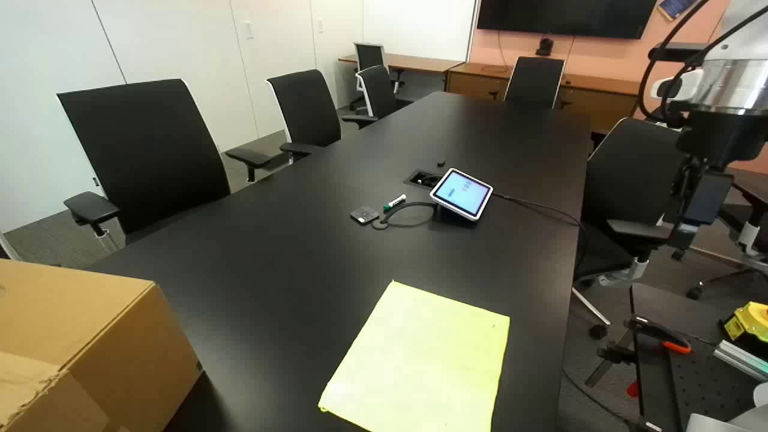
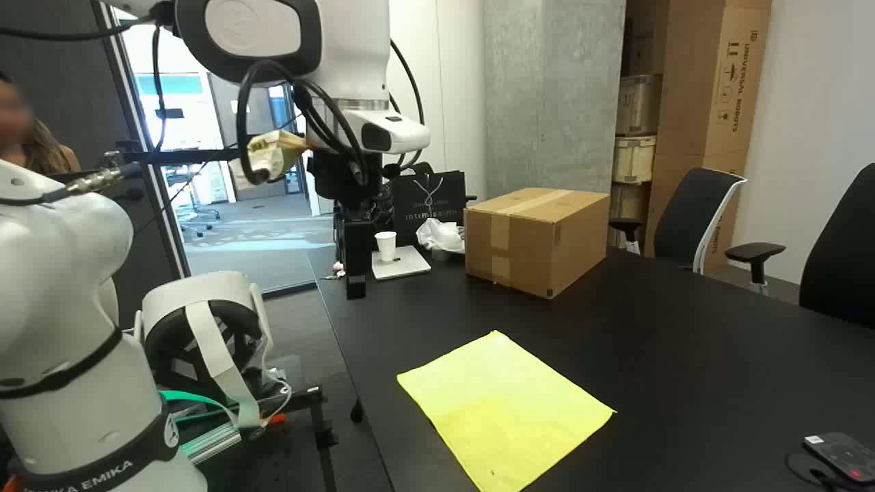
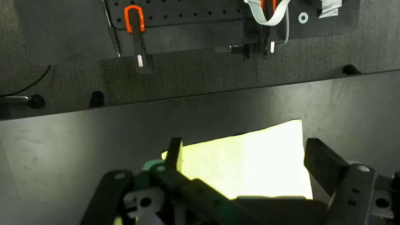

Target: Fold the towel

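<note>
The towel is a pale yellow thin cloth lying flat and spread out on the dark table. It also shows whole or nearly so in an exterior view, with one near corner at the bottom edge. In the wrist view the towel shows below and between the fingers, its lower part hidden by the gripper. My gripper is open and empty, its fingers wide apart. In the exterior views the gripper hangs pointing down, well above the table height and apart from the towel.
A brown cardboard box stands on the table. A tablet, a marker and cables lie farther along. A white cup stands on a laptop-like slab. Black chairs line the table. A cart stands beyond the table edge.
</note>
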Tool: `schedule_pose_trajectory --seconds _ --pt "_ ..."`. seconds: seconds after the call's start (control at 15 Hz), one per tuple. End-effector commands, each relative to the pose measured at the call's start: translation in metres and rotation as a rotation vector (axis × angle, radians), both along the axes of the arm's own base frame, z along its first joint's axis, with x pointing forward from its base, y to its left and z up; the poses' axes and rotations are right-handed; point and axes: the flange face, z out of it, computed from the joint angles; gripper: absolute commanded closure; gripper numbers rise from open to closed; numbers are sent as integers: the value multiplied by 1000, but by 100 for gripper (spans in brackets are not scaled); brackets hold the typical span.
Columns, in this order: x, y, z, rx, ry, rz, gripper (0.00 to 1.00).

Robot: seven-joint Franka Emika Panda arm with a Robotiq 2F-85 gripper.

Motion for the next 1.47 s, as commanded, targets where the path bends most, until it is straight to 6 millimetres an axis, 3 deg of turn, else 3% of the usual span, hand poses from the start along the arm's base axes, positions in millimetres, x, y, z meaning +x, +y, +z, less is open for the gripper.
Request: schedule_pose_trajectory --seconds 0.0,0.4,0.53,0.67,1.07,1.4 --pt "0 0 0 0 3 0 0" --pt "2 0 -3 -3 9 6 0" --pt "11 2 -16 -7 18 20 0" --pt "28 6 -40 -29 15 33 0" --pt "71 15 -144 -54 23 62 0" --pt "104 7 -226 -70 41 29 0"
